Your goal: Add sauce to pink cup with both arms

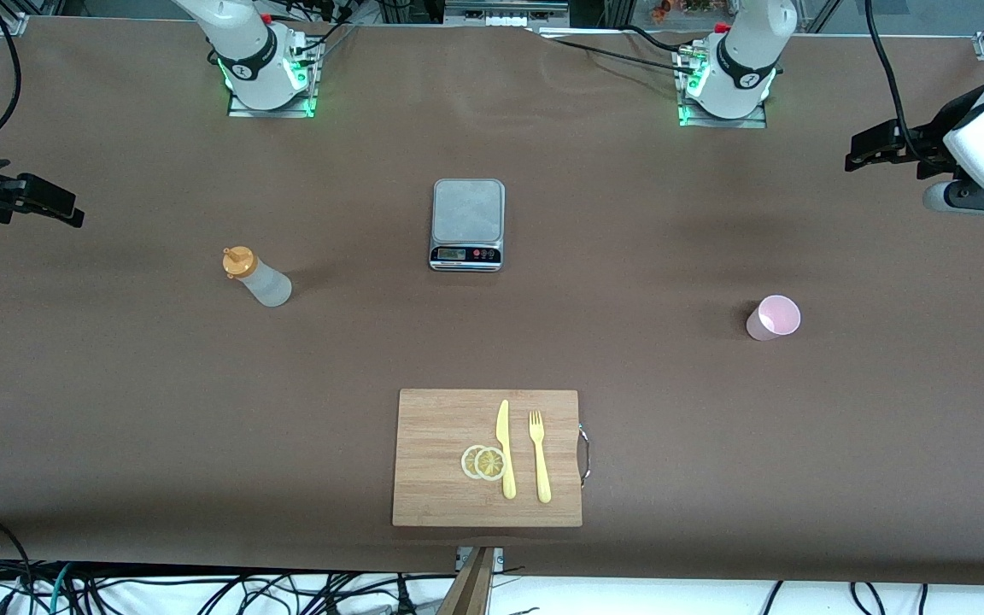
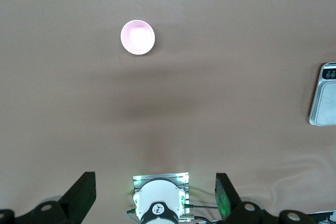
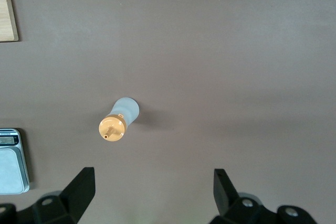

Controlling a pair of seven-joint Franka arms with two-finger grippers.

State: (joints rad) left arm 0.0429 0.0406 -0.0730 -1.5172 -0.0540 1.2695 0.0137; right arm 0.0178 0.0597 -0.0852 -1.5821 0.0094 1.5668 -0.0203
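Sauce bottle (image 1: 256, 277) stands upright at middle left of the front view, pink cup (image 1: 773, 318) at middle right, both nearer the camera than the scale (image 1: 467, 224) at centre. Higher up, at the frame's edges, left gripper (image 1: 872, 147) and right gripper (image 1: 52, 202) wait over the table (image 1: 116, 384), fingers apart, holding nothing.

A small squeeze bottle of sauce (image 1: 258, 277) is seen standing upright on the brown table (image 1: 116, 384), toward the right arm's end; its body is translucent and whitish, and it is topped by an orange nozzle cap. A pale pink translucent cup (image 1: 773, 318), without a handle, is set upright and open-mouthed toward the left arm's end, slightly nearer to the front camera than the bottle and well apart from it.
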